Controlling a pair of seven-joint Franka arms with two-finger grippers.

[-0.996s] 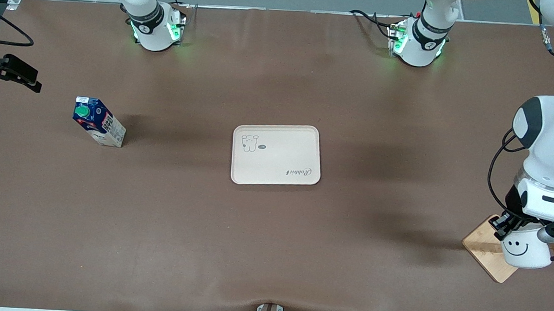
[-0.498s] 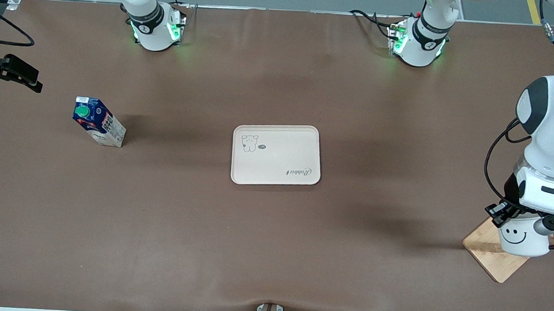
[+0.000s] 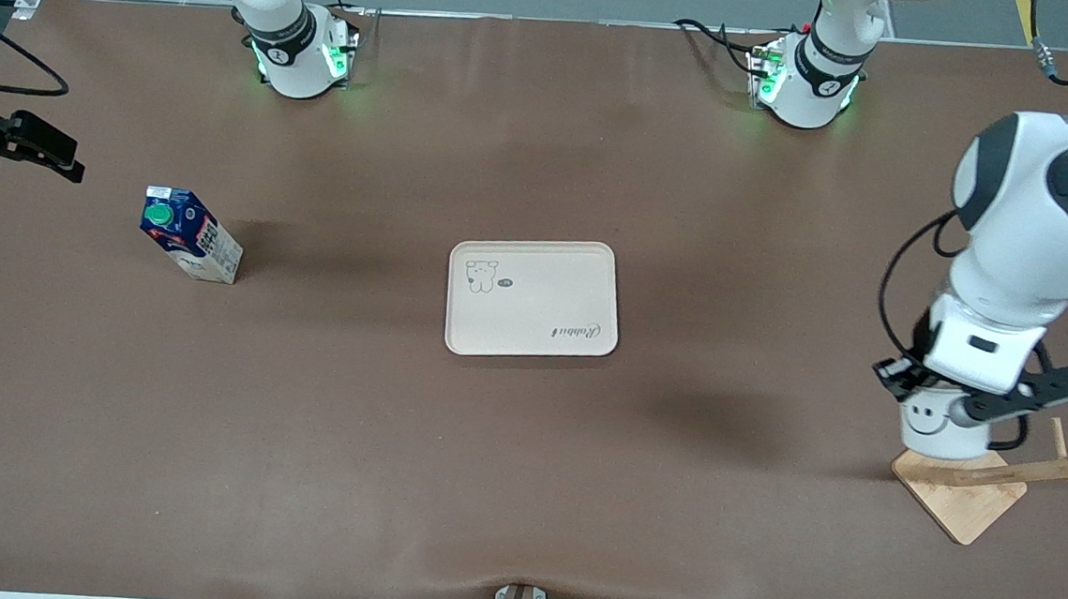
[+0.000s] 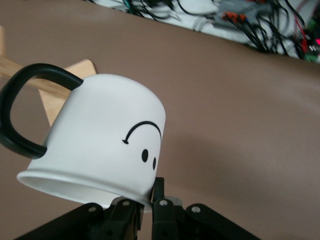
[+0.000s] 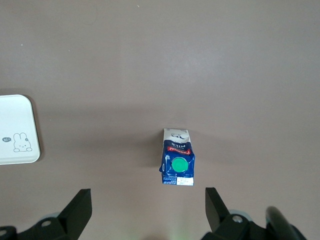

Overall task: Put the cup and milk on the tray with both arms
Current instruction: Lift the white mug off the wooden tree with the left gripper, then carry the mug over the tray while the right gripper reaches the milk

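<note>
The cup [image 3: 937,429], a white mug with a black smiley face, hangs in my left gripper [image 3: 913,387], which is shut on its rim. It is held in the air over the edge of the wooden stand base [image 3: 964,494]. In the left wrist view the cup [image 4: 100,140] shows its black handle, with my left gripper [image 4: 145,202] pinching the rim. The milk [image 3: 189,236] stands on the table toward the right arm's end. My right gripper [image 3: 23,144] is open, up in the air beside it; in the right wrist view the milk [image 5: 177,159] lies below my right gripper [image 5: 149,205]. The tray [image 3: 532,297] lies at mid-table with nothing on it.
The wooden stand has a tilted rod with pegs [image 3: 1039,469] at the left arm's end of the table. A corner of the tray [image 5: 15,131] shows in the right wrist view. The arm bases [image 3: 302,53] stand along the table's back edge.
My left arm has lifted the cup away from the stand's rod and carried it toward the tray's side of the stand. The rod now shows bare. The right arm has barely moved.
</note>
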